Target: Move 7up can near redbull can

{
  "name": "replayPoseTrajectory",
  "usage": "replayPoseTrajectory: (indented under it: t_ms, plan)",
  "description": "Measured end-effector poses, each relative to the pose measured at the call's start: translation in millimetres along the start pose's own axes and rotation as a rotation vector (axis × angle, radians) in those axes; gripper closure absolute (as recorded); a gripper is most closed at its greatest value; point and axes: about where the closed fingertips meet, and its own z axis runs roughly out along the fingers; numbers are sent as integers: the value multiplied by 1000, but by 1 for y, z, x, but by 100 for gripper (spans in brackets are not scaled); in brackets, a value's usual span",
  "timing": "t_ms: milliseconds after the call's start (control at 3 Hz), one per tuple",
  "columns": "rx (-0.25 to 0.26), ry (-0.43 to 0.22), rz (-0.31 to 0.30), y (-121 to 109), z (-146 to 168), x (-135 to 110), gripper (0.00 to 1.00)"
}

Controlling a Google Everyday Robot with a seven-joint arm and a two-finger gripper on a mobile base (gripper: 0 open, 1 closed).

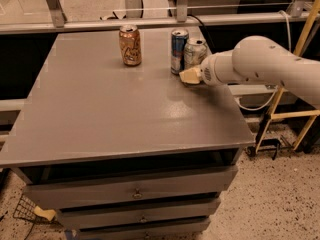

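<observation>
The 7up can (195, 51), silver-white with green marks, stands upright at the back right of the grey table (110, 114). The slim blue-and-silver redbull can (178, 50) stands upright right beside it on its left, nearly touching. My gripper (190, 75), on the white arm (260, 64) that comes in from the right, sits low over the table just in front of the 7up can, at its base. The gripper hides the can's lower front.
A copper-orange can (130, 45) stands upright at the back, left of the redbull can. The table has drawers (135, 191) below. A metal rail (150, 21) runs behind the table and a yellow frame (300, 84) stands at the right.
</observation>
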Motion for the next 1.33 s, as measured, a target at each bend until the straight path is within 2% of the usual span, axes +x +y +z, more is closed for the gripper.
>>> replayPoseTrajectory:
  t_ms: [333,667,1000,1333]
  plan:
    - [-2,-1,-2,1,0,-1,65]
    - [-2,-3,-6,4,0,-3,33]
    - [2,-7,-12,6,-2,-5,10]
    - [54,-39,-23,3,-27,-9,0]
